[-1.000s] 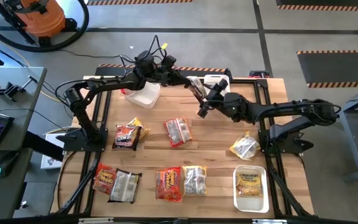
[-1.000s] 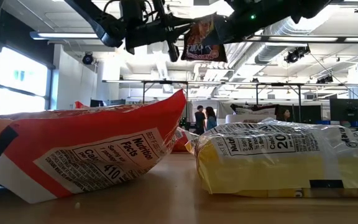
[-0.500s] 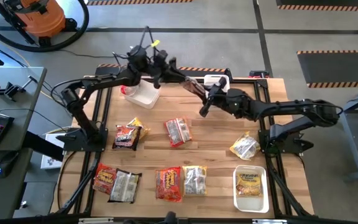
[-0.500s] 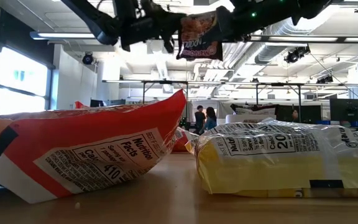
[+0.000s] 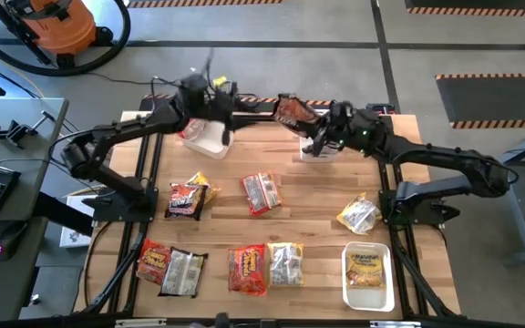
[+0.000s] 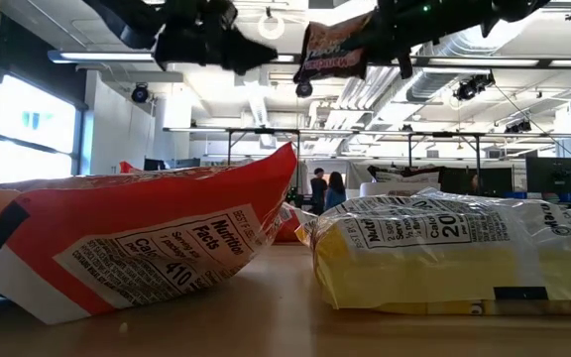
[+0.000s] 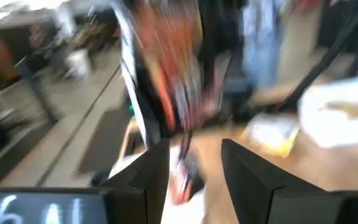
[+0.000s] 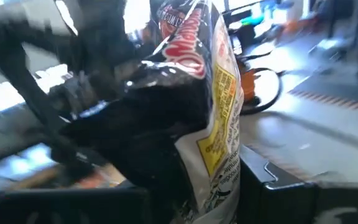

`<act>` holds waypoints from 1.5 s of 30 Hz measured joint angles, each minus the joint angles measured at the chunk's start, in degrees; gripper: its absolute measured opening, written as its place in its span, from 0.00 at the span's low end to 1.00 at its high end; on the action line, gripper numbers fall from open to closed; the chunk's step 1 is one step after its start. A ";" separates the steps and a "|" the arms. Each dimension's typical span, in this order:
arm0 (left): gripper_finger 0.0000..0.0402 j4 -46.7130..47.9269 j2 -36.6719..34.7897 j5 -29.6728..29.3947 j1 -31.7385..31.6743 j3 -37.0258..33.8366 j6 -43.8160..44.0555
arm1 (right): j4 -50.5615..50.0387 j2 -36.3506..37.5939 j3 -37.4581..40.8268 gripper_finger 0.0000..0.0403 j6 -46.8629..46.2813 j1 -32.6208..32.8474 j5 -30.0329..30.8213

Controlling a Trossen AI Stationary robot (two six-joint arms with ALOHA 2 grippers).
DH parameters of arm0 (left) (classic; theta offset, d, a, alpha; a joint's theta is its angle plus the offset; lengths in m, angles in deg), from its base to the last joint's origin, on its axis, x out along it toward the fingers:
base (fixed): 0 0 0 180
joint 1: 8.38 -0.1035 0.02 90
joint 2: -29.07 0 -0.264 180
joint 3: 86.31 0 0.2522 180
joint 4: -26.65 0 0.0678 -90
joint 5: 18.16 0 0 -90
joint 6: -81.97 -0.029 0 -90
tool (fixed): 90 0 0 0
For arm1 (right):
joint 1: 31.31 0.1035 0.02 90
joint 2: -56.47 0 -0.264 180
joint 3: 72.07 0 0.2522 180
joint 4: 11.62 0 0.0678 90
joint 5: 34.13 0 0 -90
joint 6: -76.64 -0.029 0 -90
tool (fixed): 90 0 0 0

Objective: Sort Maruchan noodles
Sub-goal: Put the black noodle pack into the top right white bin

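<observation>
Packet in the air is my concern now: the right gripper (image 5: 313,135) is clamped on one dark brown-silver noodle packet (image 5: 291,111), which sticks out ahead of its fingers, high above the back edge of the table (image 5: 317,191). In the right wrist view the same packet (image 8: 197,93) fills the space between the fingers, pinched near one end, with the rest standing free.

The left gripper (image 5: 219,98) hangs just beside that packet, on the far side from my right tool, over a white bin (image 5: 206,138). Its jaws stand apart with nothing between them, as I see in the left wrist view.

I judge the packet light and thin. The wrapper is crinkly plastic, so it is slippery and bends easily, and the dry noodle block inside is brittle. A hard squeeze on the middle can crack it, I think. A hold on the sealed end or a flat edge seems safer, but a shallow pinch there may slide if the arm swings fast.

The other packets lie flat on the table, well below and nearer to me than both tools: a red-orange one (image 5: 247,269), a yellow-white one (image 5: 358,216), and several more in two loose rows. One more white bin (image 5: 366,277) below the right arm holds a yellow packet. For those lying flat, I would come down on a raised crinkled edge.
</observation>
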 joint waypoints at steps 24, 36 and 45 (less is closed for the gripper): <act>0.40 -21.25 -0.24 -55.95 24.83 -10.97 -36.71 | 2.46 -0.81 0.00 0.21 -31.00 -4.47 -19.25; 0.05 -21.98 -0.22 -52.80 26.48 -10.97 -36.77 | 2.29 -0.81 0.00 0.22 -31.08 -2.80 -19.05; 0.01 -17.85 -0.22 -51.15 26.73 -10.97 -30.85 | -6.82 -0.77 0.00 0.40 -21.35 -3.24 -18.62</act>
